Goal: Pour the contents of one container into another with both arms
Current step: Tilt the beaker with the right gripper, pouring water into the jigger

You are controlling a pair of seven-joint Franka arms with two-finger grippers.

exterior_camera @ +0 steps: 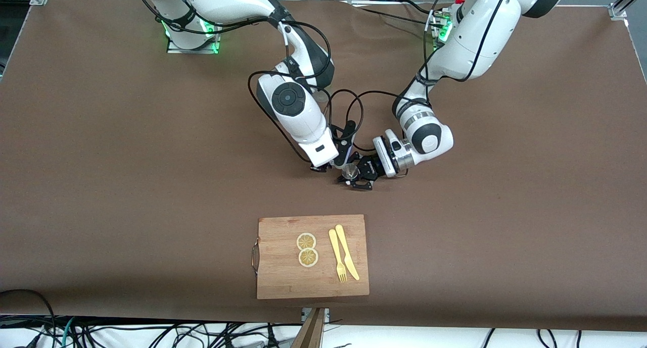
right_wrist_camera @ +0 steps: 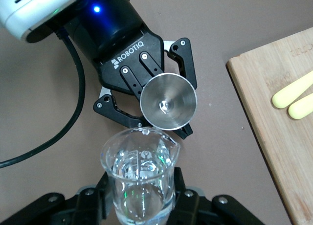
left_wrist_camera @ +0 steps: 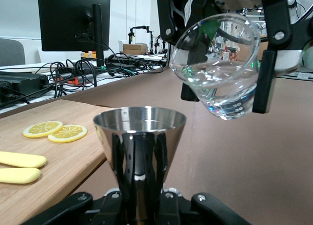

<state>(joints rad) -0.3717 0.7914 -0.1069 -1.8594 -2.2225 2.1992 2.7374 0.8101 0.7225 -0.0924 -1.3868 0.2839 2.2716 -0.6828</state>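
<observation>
Right pincer [right_wrist_camera: 142, 205] clenched the tilted glass cup [left_wrist_camera: 217, 66], spout just above and beside the jigger [left_wrist_camera: 139, 137] rim; left pincer [right_wrist_camera: 146, 105] grasped the upright jigger over the desk [exterior_camera: 126, 161].

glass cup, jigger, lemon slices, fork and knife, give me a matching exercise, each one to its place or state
Things:
1. glass cup
2. jigger
3. lemon slices
4. fork and knife

Places or states:
A. lying side by side on the cutting board, toward the left arm's end
B. upright in the left end effector
C. tilted, holding clear liquid, in the right end effector
D. two yellow rounds on the cutting board

Pairs: 1-C, 2-B, 3-D, 4-A
</observation>
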